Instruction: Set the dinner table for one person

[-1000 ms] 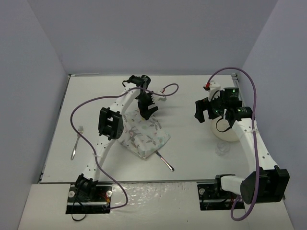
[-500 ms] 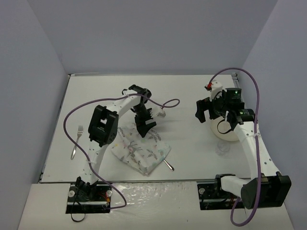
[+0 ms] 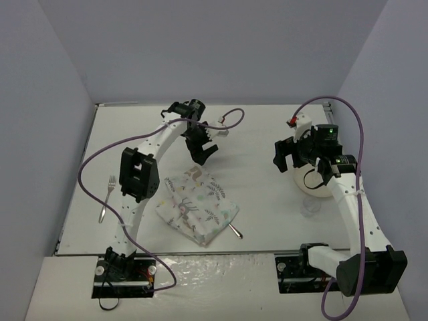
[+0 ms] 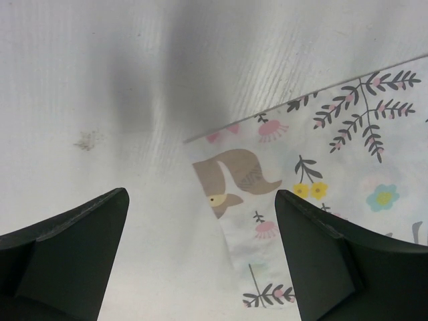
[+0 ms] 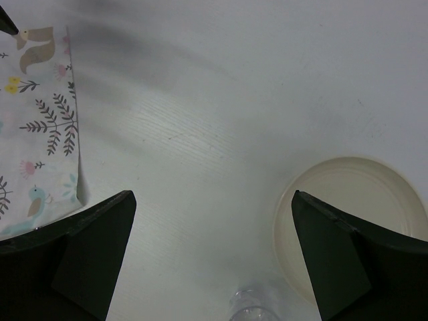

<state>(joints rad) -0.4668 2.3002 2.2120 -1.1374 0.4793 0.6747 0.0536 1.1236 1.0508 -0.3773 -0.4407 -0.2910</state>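
Dinner table [image 3: 261, 130]: one fork [image 3: 107, 199], one plate [image 5: 348, 207]

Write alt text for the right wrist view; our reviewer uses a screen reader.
The open right gripper hangs over the table, holding nothing. A cream plate lies lower right, a printed mat at the left edge, a clear glass at the bottom edge.

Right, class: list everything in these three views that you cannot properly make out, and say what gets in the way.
- Utensil: top view; only one end pokes out from under the printed mat, so its type cannot be told.
- Plate: top view; the right arm covers much of it.
- Glass: right wrist view; cut off by the bottom edge.
- Printed mat, left wrist view: runs off the right edge.
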